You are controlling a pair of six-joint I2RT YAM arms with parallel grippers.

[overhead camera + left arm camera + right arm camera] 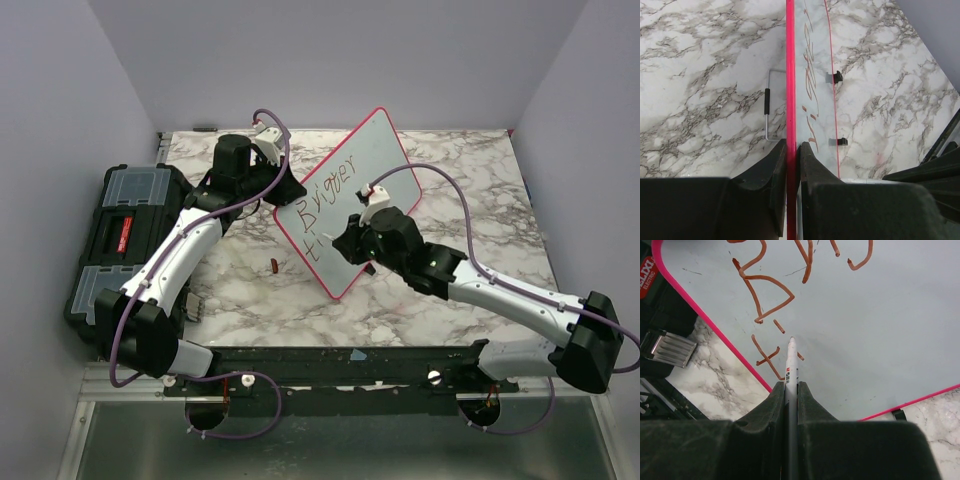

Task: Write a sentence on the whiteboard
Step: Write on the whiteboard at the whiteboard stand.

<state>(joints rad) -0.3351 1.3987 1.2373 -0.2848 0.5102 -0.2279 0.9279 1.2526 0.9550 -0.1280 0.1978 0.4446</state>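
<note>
Right hand (791, 388) is clamped on a white marker (791, 357), its tip at the whiteboard (365, 160) in mid-frame, beside the sentence (322, 203). Left hand (791, 149) pinches the board's pink edge. A shut black toolbox (125, 225) sits centre left, and a small red object (276, 265) lies on the desk (480, 200).

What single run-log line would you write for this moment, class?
left gripper: shut on whiteboard edge | right gripper: shut on marker | tip: at second line | sentence: first word written, second begun
</note>
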